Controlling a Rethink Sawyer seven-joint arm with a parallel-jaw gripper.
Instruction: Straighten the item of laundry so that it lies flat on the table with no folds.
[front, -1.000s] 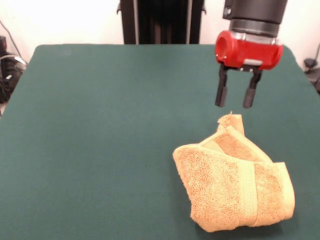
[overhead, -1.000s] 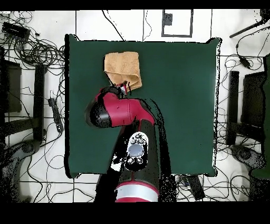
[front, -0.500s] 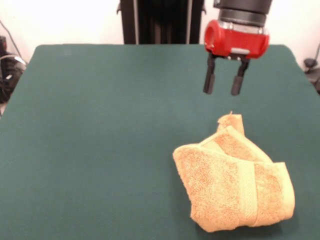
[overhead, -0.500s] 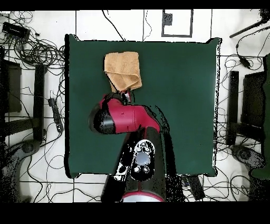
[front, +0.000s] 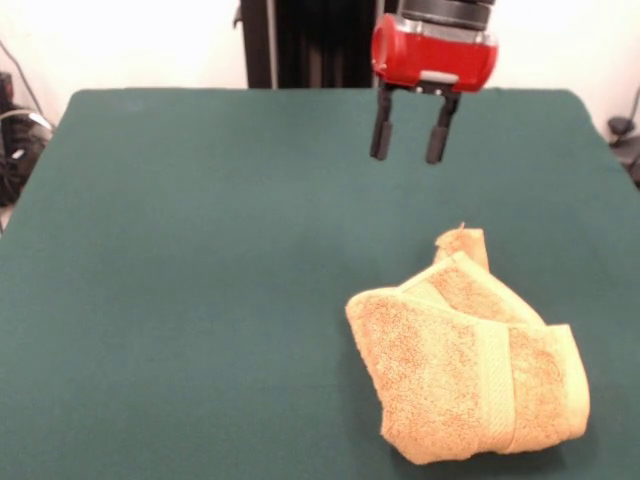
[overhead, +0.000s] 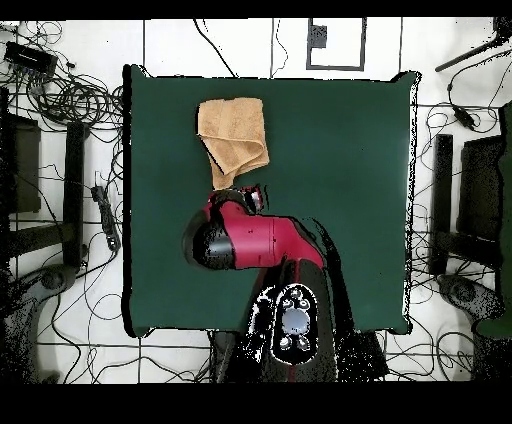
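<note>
The item of laundry (front: 468, 358), a golden-orange towel, lies folded over on itself at the front right of the green table (front: 200, 280), with one corner pointing toward the far side. From overhead the item of laundry (overhead: 233, 135) sits near the table's (overhead: 340, 180) upper left corner. My gripper (front: 407, 138) hangs open and empty above the table, behind and to the left of the towel's pointed corner, not touching it. In the overhead view the arm covers the gripper.
Cables and equipment lie on the floor (overhead: 60, 90) around the table. A dark stand (front: 320, 40) rises behind the table's far edge.
My gripper has risen and drawn back from the towel's corner toward the far side and left, staying open. The towel has not moved.
</note>
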